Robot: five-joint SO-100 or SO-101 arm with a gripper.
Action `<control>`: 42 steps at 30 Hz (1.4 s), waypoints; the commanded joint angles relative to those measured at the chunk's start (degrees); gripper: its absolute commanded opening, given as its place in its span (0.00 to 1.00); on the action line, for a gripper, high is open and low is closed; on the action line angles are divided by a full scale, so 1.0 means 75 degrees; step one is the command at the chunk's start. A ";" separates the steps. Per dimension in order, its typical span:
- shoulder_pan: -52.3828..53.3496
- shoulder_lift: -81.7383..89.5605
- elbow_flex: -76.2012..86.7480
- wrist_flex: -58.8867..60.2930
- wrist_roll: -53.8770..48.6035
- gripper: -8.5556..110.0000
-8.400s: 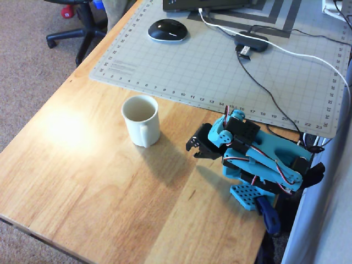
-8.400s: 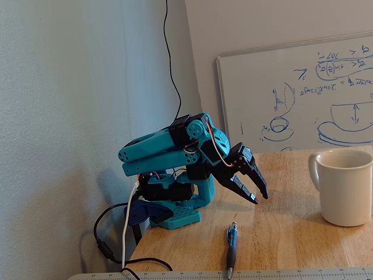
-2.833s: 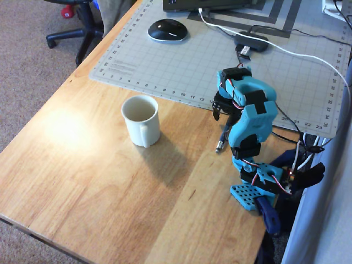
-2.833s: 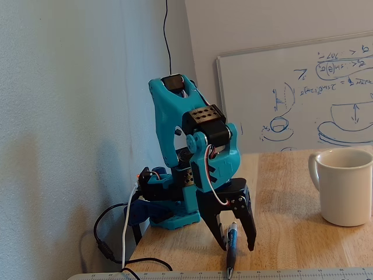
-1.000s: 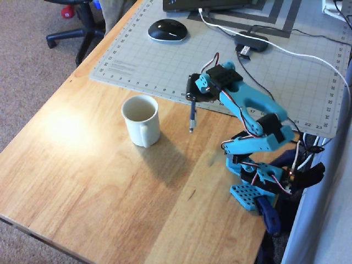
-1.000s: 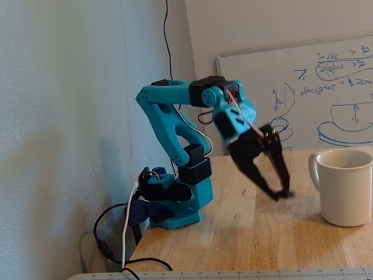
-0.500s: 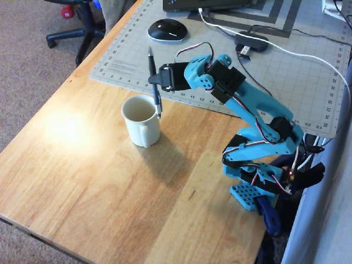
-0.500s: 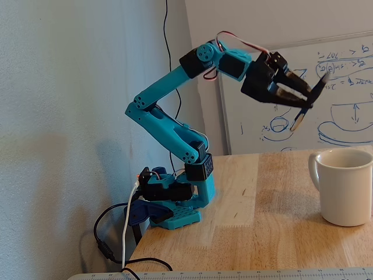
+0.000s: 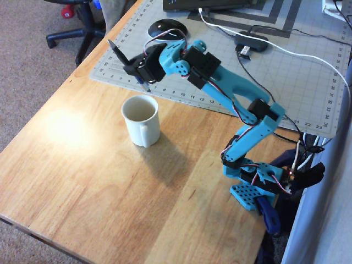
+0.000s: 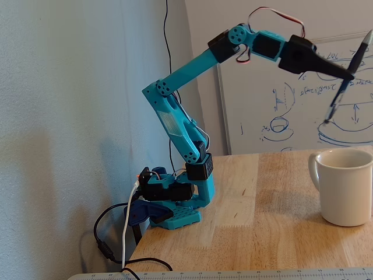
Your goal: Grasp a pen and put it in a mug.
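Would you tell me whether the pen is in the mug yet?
Not yet. The pen hangs tilted in the gripper, its tip above the mug.

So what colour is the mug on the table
Plain cream-white, no markings; the mug shows best in the fixed view.

links: teal printed plastic, rounded
servos: black blocks at joints
end effector (image 10: 348,74): black, tapered fingers
wiring: thin red/white/black leads along arm
base: teal perforated plate, dark blue clamp

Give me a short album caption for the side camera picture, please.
Blue robot arm's gripper holds a pen high above a white mug on a wooden table.
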 commanded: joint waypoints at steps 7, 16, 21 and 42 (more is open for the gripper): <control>0.0012 0.0047 0.0223 -0.2719 -0.0258 0.07; 0.0352 0.1617 0.2918 -0.2883 -0.0258 0.07; 0.0340 0.2309 0.4020 -0.2883 -0.0258 0.07; -0.0176 0.2449 0.3855 -0.2906 -0.0234 0.07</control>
